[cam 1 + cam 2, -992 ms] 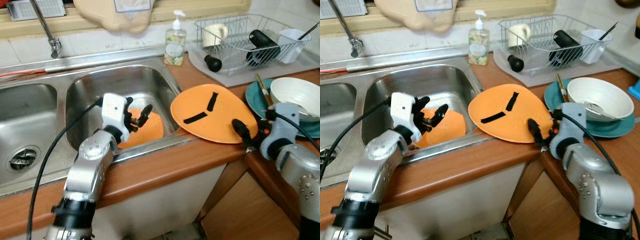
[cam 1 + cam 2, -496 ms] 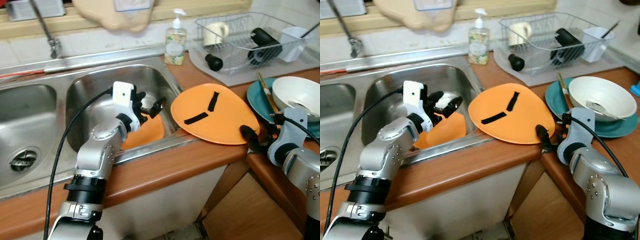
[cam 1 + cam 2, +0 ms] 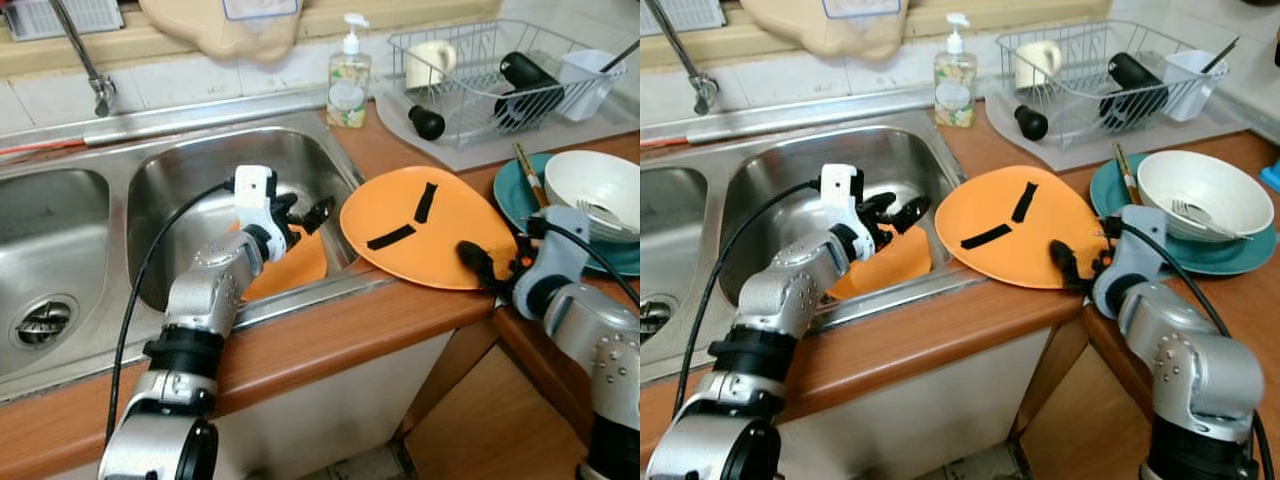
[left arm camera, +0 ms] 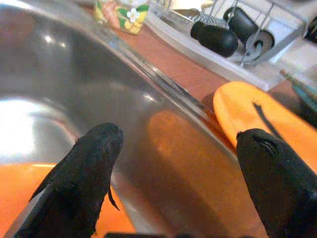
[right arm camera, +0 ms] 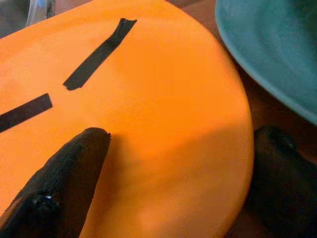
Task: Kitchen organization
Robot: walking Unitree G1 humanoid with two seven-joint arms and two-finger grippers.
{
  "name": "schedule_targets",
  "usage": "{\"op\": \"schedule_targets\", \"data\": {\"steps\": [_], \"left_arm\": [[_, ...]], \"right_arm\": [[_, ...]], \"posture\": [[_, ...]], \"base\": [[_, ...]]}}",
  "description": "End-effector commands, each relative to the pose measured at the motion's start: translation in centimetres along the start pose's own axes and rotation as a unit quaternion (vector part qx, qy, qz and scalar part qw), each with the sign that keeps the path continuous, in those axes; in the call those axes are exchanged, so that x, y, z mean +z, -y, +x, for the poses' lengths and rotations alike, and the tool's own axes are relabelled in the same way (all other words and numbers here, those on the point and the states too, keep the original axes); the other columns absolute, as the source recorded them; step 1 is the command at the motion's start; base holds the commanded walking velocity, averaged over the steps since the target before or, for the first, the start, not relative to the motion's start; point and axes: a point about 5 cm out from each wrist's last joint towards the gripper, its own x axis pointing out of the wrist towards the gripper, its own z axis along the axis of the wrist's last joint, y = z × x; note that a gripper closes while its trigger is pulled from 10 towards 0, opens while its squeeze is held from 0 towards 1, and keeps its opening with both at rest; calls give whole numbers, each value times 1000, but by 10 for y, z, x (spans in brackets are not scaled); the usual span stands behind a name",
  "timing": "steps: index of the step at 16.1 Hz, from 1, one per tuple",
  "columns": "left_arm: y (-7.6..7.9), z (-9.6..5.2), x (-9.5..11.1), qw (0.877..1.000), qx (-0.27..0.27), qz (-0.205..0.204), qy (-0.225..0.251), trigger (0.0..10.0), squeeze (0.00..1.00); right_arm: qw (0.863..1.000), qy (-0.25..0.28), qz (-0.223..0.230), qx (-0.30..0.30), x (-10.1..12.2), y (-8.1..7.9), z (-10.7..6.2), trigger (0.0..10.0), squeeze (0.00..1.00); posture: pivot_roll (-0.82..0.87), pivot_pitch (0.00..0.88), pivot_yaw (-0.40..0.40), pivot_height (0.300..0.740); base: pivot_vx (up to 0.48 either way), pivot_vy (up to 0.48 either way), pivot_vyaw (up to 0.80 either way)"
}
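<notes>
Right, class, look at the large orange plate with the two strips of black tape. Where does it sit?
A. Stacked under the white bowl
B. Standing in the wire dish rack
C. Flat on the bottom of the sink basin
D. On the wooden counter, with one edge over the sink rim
D: the orange plate lies on the counter, its left edge overlapping the sink rim, with the right gripper straddling its near edge.

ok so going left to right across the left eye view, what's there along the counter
sink drain → left end effector over the basin → orange plate with black tape → right end effector → teal plate → white bowl
</notes>
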Motion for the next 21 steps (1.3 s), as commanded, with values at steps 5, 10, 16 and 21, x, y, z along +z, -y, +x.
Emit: {"op": "schedule_targets", "data": {"steps": [5, 10, 16, 21], "left_arm": [[8, 9, 2, 990, -62, -123, 7, 10000, 0], [7, 10, -9, 990, -62, -125, -25, 10000, 0], [0, 11, -20, 991, -42, -112, -61, 10000, 0], [9, 9, -9, 977, -104, -187, -14, 3451, 0]], "right_arm": [[999, -4, 0, 34, 0, -12, 7, 10000, 0], [999, 7, 1, 44, 4, -17, 10, 10000, 0], [998, 20, -8, 65, 9, -27, 14, 10000, 0], [997, 26, -13, 75, 13, -31, 17, 10000, 0]], "posture": [[-205, 0, 52, 740], [-198, 0, 56, 740], [-194, 0, 57, 740], [-190, 0, 49, 740]], "base": [[0, 0, 0], [0, 0, 0], [0, 0, 0], [0, 0, 0]]}}
